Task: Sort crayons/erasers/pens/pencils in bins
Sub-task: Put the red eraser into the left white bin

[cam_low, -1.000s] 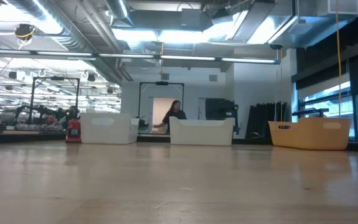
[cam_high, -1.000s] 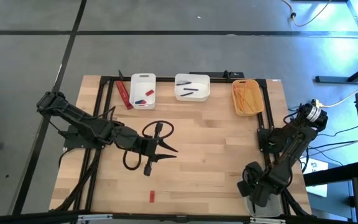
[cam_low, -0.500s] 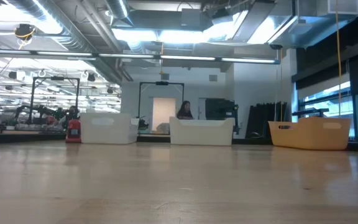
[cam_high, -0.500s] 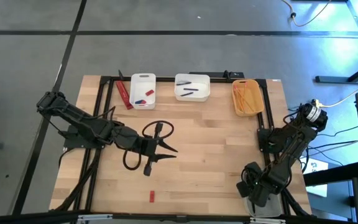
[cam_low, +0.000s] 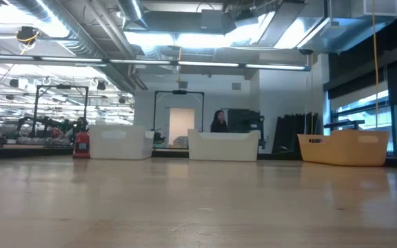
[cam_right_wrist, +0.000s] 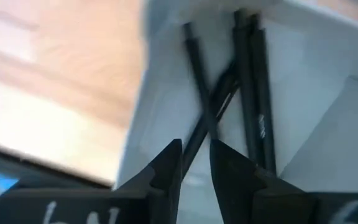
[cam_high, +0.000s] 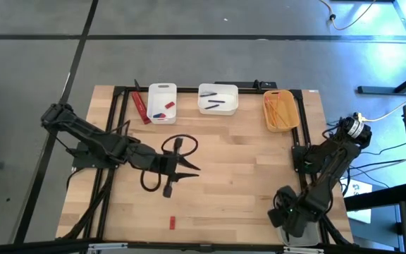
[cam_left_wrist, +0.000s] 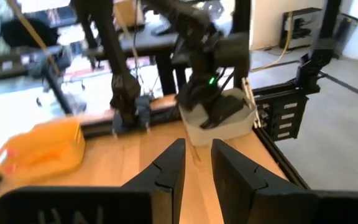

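My left gripper (cam_high: pixel 189 170) hovers over the middle of the table, slightly open and holding nothing (cam_left_wrist: pixel 197 152). My right gripper (cam_high: pixel 287 220) points down into the translucent grey bin (cam_high: pixel 298 235) at the near right corner, its fingers a narrow gap apart (cam_right_wrist: pixel 196 152). Several black pens (cam_right_wrist: pixel 253 93) lie in that bin, and one runs up into the gap. At the far edge stand the narrow white bin (cam_high: pixel 162 92), the wider white bin (cam_high: pixel 218 90) with pens (cam_high: pixel 216 104), and the yellow-orange bin (cam_high: pixel 280 127) with pencils (cam_high: pixel 280 109). My right gripper comes down from above into the grey bin, and a black pen (cam_right_wrist: pixel 201 127) slants up between its fingers. I cannot tell whether the fingers touch it. That pen lies with the others on the bin's floor.
A small red crayon (cam_high: pixel 171 224) lies near the table's near edge. A red flat thing (cam_high: pixel 141 107) leans beside the narrow white bin. A black cable loop (cam_high: pixel 178 146) hangs off my left arm. Bare wood lies between the two grippers. A person (cam_low: pixel 219 122) stands far behind the table.
My left gripper's tips have hardly moved. The person in the room behind the table has walked to the right. The bins and the crayon have stayed in place.
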